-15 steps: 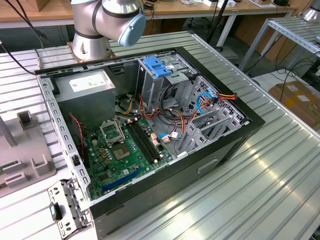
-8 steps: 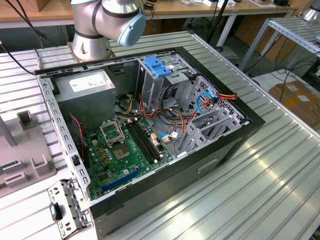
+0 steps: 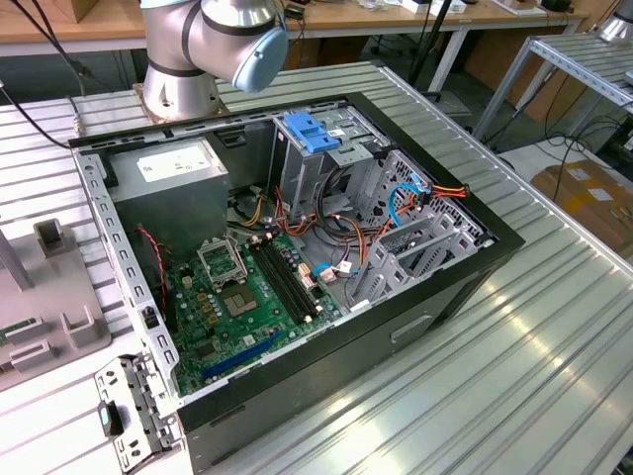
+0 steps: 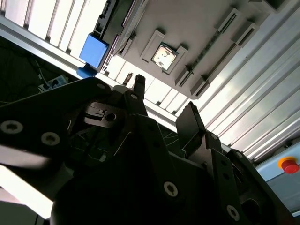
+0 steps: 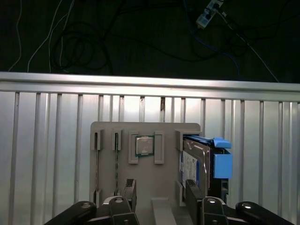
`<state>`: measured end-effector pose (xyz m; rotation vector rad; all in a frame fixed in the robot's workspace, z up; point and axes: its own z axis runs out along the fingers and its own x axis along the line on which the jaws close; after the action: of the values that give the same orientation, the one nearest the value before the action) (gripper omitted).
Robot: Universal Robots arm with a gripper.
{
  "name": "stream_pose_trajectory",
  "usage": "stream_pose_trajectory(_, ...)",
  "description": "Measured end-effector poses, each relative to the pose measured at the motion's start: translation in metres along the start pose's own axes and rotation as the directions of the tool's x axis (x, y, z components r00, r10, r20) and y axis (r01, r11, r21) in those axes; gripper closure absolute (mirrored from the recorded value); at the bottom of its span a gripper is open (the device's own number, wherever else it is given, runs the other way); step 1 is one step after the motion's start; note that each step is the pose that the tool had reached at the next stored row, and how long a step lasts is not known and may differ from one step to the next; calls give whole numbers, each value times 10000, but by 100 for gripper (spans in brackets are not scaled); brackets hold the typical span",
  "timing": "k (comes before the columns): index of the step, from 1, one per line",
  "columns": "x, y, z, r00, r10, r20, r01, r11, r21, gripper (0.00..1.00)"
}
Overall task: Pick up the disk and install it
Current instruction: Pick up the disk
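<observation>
Gripper (image 5: 161,194) spread, empty, near the holder (image 5: 108,140).
Exterior view: drive cage (image 3: 346,158) at 1 o'clock from motherboard (image 3: 223,297). Second wrist view: nothing between fingers (image 4: 139,84). First wrist view: disk (image 5: 190,164) stands edgewise in holder, by 1 finger; a misaligned approach could knock it.

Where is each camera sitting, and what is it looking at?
Exterior view: off the arm, up high, looking down into the open computer case; the arm shows beyond it.
First wrist view: on the arm, looking past the open gripper at a grey holder with the disk slotted in it.
Second wrist view: on the arm, looking across the gripper's dark body at that holder.
Shared: both wrist views show the gripper, the holder and its processor chip.
</observation>
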<state>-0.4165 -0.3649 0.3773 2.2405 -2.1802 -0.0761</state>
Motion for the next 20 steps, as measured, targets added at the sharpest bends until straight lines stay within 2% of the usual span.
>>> stream_pose_trajectory(20,-125,-5,42,10000,0,0,0,10000,0,46)
